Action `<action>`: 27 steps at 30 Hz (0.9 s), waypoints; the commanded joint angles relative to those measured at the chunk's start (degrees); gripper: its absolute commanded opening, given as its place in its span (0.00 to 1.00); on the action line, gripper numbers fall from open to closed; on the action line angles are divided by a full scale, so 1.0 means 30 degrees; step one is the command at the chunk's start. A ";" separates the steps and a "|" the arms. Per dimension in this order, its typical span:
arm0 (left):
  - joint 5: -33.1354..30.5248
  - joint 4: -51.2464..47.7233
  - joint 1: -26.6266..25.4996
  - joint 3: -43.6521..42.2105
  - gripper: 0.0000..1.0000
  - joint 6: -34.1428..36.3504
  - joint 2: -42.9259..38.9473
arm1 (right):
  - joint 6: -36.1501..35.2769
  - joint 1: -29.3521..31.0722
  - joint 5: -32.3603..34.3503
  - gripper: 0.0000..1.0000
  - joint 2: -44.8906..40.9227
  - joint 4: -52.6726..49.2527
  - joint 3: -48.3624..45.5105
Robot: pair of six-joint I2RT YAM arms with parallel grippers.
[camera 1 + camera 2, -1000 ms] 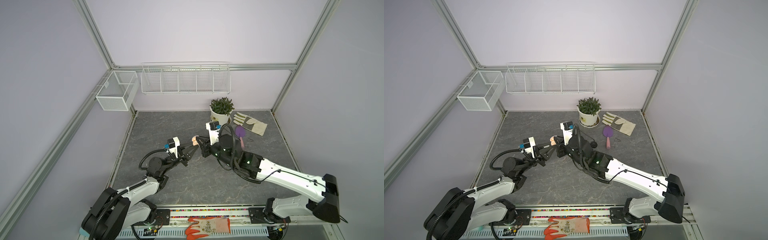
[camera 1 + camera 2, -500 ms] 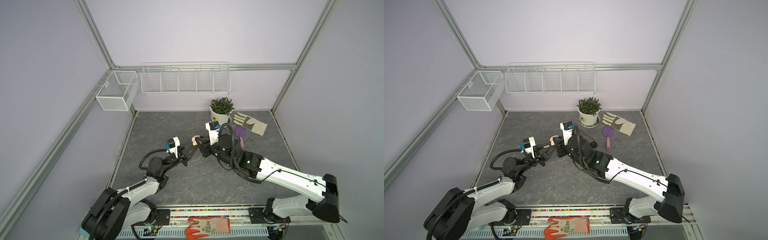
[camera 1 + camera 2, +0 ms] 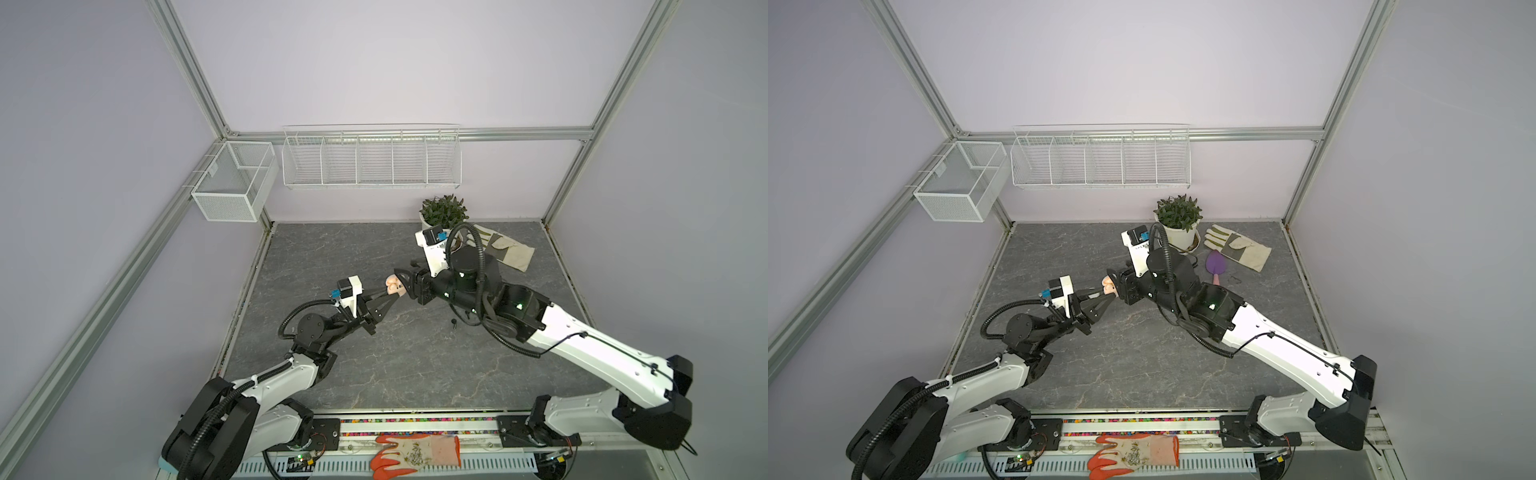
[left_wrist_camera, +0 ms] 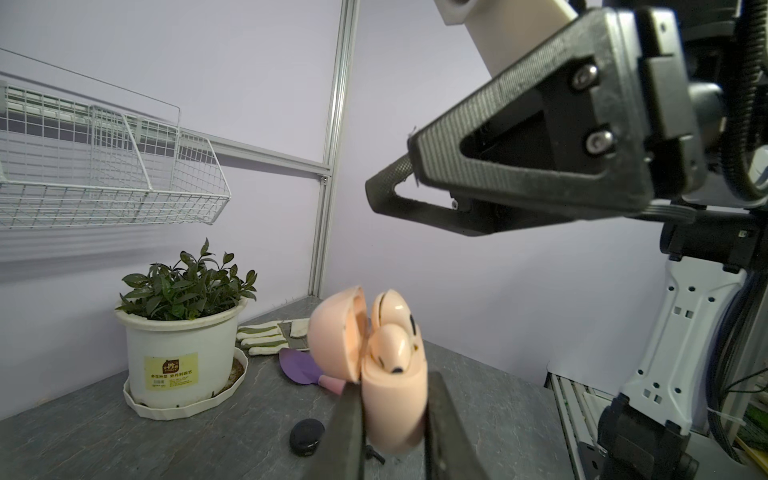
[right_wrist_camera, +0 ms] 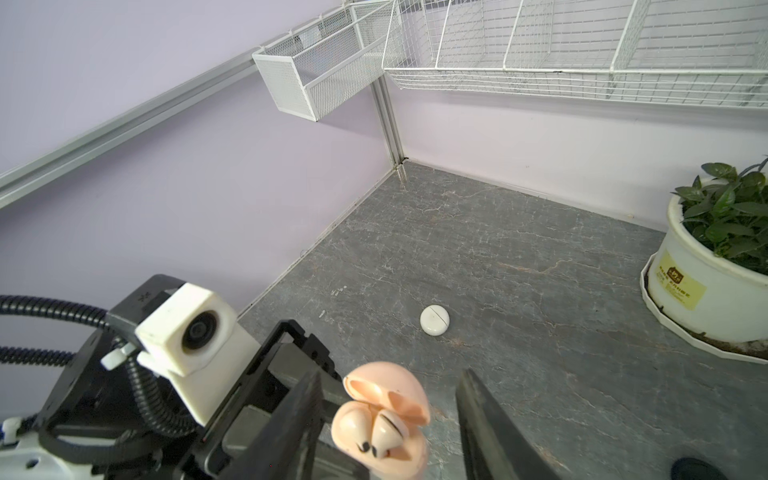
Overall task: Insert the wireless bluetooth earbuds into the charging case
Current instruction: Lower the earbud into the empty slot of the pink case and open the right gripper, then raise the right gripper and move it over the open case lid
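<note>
Midair, charging case (image 4: 395, 409) in left jaws, earbuds (image 4: 388, 349) seated

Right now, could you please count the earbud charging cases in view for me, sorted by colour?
Peach charging case, lid open, clamped off the table: 1
White charging case, closed, lying on the table: 1
Black charging case, closed, lying on the table: 1
Total: 3

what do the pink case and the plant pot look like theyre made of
Pink charging case: likely moulded plastic, smooth satin finish, judging by soft highlights and a thin hinged lid. Plant pot: probably white plastic, slightly glossy with a thin rolled rim; glazed ceramic cannot be ruled out.
</note>
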 commanded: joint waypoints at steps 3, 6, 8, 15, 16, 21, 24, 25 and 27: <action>0.0975 -0.1954 -0.0401 0.0463 0.00 0.2132 -0.0663 | -0.2784 -0.1492 -0.4294 0.61 -0.0668 -0.4047 0.0930; 0.1436 -0.2711 -0.0637 0.0518 0.00 0.2960 -0.0572 | -0.3542 -0.1678 -0.4228 0.62 -0.0530 -0.5466 0.1694; 0.1644 -0.2839 -0.0742 0.0548 0.00 0.3216 -0.0298 | -0.4156 -0.1759 -0.4263 0.63 -0.0615 -0.5958 0.1805; 0.2070 -0.2485 -0.0735 0.0555 0.00 0.3588 0.0378 | -0.5132 -0.2050 -0.4215 0.66 -0.0523 -0.6206 0.1704; 0.2143 -0.2493 -0.0735 0.0621 0.00 0.3647 0.0384 | -0.5104 -0.2070 -0.4297 0.66 -0.0408 -0.6206 0.1783; 0.2449 -0.2671 -0.0749 0.0834 0.00 0.3941 0.0396 | -0.4440 -0.2279 -0.4544 0.67 0.0406 -0.6442 0.2352; 0.2480 -0.2064 -0.0735 0.0815 0.00 0.3737 0.0725 | -0.4462 -0.2323 -0.4454 0.69 0.0726 -0.6766 0.2496; 0.2553 -0.1759 -0.0735 0.0812 0.00 0.3613 0.0847 | -0.4407 -0.2352 -0.4366 0.69 0.0728 -0.6615 0.2411; 0.2536 -0.1270 -0.0735 0.0714 0.00 0.3387 0.0987 | -0.4368 -0.2394 -0.4270 0.70 0.0863 -0.6509 0.2408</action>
